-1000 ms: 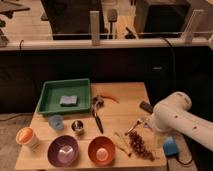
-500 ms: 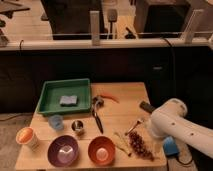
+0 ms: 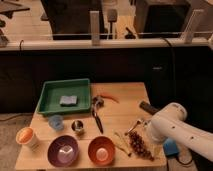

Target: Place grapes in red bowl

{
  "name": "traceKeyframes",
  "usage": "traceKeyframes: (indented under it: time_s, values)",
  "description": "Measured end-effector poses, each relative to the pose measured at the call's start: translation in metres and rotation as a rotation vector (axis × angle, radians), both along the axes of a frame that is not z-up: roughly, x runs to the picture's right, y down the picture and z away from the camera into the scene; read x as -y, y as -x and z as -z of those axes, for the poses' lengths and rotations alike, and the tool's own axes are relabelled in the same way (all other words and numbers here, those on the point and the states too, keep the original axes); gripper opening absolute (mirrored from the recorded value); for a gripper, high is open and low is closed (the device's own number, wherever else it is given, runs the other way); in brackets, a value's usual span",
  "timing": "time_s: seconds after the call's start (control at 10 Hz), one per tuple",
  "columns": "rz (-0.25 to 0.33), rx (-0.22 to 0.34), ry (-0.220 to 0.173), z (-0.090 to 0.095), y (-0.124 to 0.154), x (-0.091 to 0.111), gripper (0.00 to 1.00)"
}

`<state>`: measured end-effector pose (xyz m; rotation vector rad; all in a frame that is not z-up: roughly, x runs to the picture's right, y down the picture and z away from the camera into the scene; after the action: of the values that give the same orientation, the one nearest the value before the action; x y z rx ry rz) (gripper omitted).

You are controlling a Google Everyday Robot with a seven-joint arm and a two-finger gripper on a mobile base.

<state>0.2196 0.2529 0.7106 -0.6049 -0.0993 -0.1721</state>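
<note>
Task status: not started as far as visible; nothing in the bowl yet.
Grapes (image 3: 140, 145): lower right of frame, lying on the table (image 3: 127, 95) w/ pale stems spread toward the left. Not lifted.
Red bowl (image 3: 101, 150): bottom centre, left of the grapes, near but apart. Pale inside, no fruit in it.
Gripper (image 3: 144, 126): lower right, at the end of the white arm (image 3: 172, 127), just above and behind the bunch. Claw spread wide, holding nothing; contact w/ the berries not clear.
Nearby clutter: purple bowl (image 3: 63, 150) just left of the red one; orange cup (image 3: 27, 137) far lower left; dark utensil (image 3: 96, 117) above the red bowl; green tray (image 3: 50, 105) upper left of the table.
Left to do (est.): drop onto the bunch, close, lift, carry left over the red bowl, release.
Watch for: loose berries or stems trailing; purple bowl is the wrong target.
</note>
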Motion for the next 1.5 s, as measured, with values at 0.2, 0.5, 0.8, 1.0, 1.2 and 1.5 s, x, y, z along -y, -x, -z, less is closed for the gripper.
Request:
traceKeyframes:
  time_s: [0.2,0.5,0.8,1.0,1.2,1.5]
  values:
    - [-0.013,0.008,0.005,0.000,0.001,-0.005,0.80]
    - [-0.036,0.017,0.014,-0.001,0.003,-0.012,0.80]
    - [-0.057,0.024,0.021,-0.005,0.005,-0.018,0.80]
    - [-0.069,0.027,0.024,-0.007,0.007,-0.020,0.80]
    - [-0.079,0.033,0.031,-0.010,0.010,-0.023,0.80]
    - [-0.089,0.039,0.036,-0.014,0.013,-0.026,0.80]
